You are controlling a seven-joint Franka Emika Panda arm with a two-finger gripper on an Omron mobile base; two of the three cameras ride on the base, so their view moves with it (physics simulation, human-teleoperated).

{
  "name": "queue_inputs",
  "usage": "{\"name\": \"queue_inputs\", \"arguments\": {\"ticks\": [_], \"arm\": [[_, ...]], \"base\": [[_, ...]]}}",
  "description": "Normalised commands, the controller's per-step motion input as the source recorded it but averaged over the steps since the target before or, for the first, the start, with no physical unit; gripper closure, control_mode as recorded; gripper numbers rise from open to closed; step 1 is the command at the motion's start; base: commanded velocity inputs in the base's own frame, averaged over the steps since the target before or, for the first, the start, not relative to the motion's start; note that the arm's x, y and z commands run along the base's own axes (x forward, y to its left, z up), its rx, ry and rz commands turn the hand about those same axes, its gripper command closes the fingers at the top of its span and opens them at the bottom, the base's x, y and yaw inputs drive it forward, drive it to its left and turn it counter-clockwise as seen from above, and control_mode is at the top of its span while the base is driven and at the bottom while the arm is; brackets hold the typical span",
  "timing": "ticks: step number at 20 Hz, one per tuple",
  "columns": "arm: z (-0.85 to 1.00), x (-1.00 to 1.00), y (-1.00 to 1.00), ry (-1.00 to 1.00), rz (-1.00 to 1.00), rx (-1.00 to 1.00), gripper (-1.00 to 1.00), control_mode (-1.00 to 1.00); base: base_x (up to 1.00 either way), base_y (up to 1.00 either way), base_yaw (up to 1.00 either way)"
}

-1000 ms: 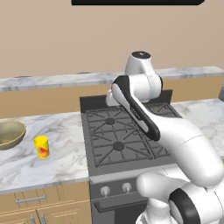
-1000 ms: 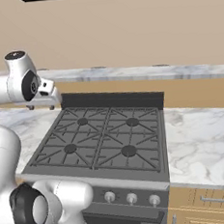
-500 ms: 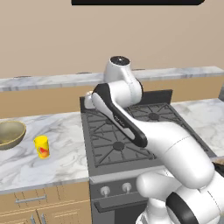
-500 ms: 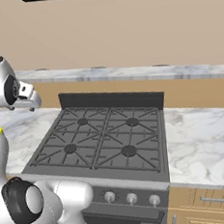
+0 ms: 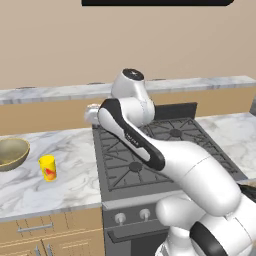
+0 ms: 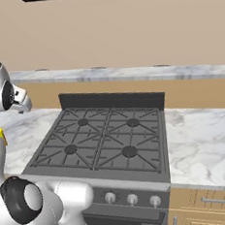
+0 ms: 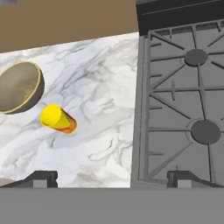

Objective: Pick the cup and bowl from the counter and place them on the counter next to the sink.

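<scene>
Presently the gripper (image 7: 111, 177) is spread wide and empty, held above the seam between the counter (image 7: 100, 87) and the black stove (image 7: 183, 96). The yellow cup (image 5: 48, 167) stands upright on the marble, well left of the stove. The olive-tan bowl (image 5: 11, 153) sits just beside it, further left, apart from the cup.
</scene>
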Motion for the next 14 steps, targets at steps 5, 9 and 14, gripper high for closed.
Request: {"name": "queue_inputs", "arguments": {"ticks": [5,9,14], "arm": [[0.00,-0.06,0.49,0.08,0.09,0.00,-1.00,-1.00],[0.00,-0.03,0.27,0.05,0.10,0.00,-1.00,-1.00],[-0.01,0.00,0.12,0.00,0.08,0.00,-1.00,-1.00]], "base": [[0.00,0.00,0.00],[0.00,0.00,0.00],[0.00,0.00,0.00]]}}
